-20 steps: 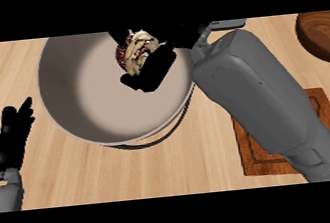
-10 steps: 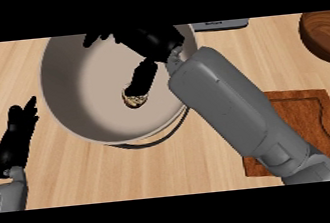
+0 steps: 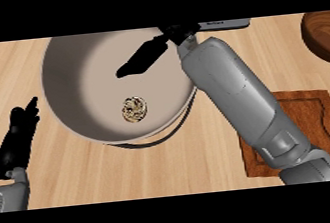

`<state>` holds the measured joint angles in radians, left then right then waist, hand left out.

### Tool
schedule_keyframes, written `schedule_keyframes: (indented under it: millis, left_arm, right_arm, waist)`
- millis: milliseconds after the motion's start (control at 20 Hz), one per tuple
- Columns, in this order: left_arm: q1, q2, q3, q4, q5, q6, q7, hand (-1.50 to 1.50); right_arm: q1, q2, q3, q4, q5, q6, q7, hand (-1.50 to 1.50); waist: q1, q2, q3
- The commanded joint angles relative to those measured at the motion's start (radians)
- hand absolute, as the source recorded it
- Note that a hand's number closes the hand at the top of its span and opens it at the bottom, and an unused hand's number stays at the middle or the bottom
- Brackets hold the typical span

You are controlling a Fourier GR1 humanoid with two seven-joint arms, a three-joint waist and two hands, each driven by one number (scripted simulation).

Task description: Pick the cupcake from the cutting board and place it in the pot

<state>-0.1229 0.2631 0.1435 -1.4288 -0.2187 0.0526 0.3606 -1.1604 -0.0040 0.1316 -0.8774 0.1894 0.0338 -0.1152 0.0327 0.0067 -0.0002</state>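
Looking down from the head camera, I see my left robot hand (image 3: 18,140) resting at the near left edge over the tabletop (image 3: 166,168), fingers straight and relaxed, holding nothing. To the near right lies the cutting board (image 3: 313,119), partly hidden by my right forearm. Further in, the cupcake (image 3: 134,109) sits on the floor of the pot (image 3: 76,82). Beyond it my right robot hand (image 3: 144,57) hangs over the pot, fingers extended and empty. A dark wooden bowl (image 3: 327,35) shows far right.

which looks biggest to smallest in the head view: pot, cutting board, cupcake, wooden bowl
1. pot
2. cutting board, partly hidden by the right forearm
3. wooden bowl, cut off by the edge, so its rank is unsure
4. cupcake
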Motion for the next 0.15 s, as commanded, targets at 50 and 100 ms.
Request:
schedule_keyframes:
  millis: [50, 100]
  left_arm:
    - [0.051, 0.021, 0.005, -0.084, 0.013, -0.031, 0.053, 0.0]
    - [-0.012, 0.029, 0.036, -0.027, 0.032, -0.028, 0.033, 0.0]
  right_arm:
    - [-0.017, -0.087, -0.153, 0.073, -0.083, 0.012, -0.083, -1.5]
    - [-0.014, -0.05, -0.158, 0.123, -0.076, -0.03, -0.125, -1.5]
  waist:
    - [-0.005, -0.002, 0.001]
    - [-0.008, 0.002, 0.0]
